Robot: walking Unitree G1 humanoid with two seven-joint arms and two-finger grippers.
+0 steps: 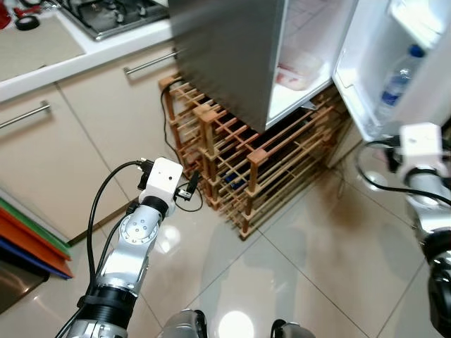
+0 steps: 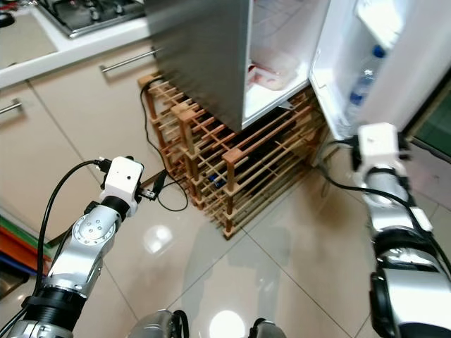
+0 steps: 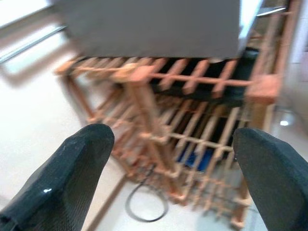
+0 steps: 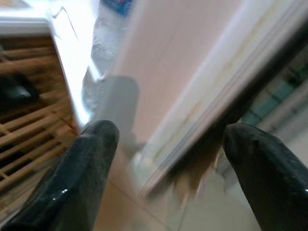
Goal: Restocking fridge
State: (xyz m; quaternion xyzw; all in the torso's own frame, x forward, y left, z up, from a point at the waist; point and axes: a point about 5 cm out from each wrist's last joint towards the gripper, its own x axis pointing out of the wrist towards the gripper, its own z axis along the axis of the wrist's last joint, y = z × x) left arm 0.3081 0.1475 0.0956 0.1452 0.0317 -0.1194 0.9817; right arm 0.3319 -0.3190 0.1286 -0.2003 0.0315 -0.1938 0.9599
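Left arm: silver, raised forward, wrist bent, black cable looped alongside. Left gripper: two black fingers spread wide, nothing between them. Right arm: silver, extended forward. Right gripper: fingers parted wide, holding nothing.

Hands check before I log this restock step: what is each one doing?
Left hand: open, empty, facing the wooden rack.
Right hand: open, empty, by the fridge door.

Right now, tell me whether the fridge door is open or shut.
Open. The fridge door is swung wide, showing a water bottle in its shelf and a tray inside the white interior.
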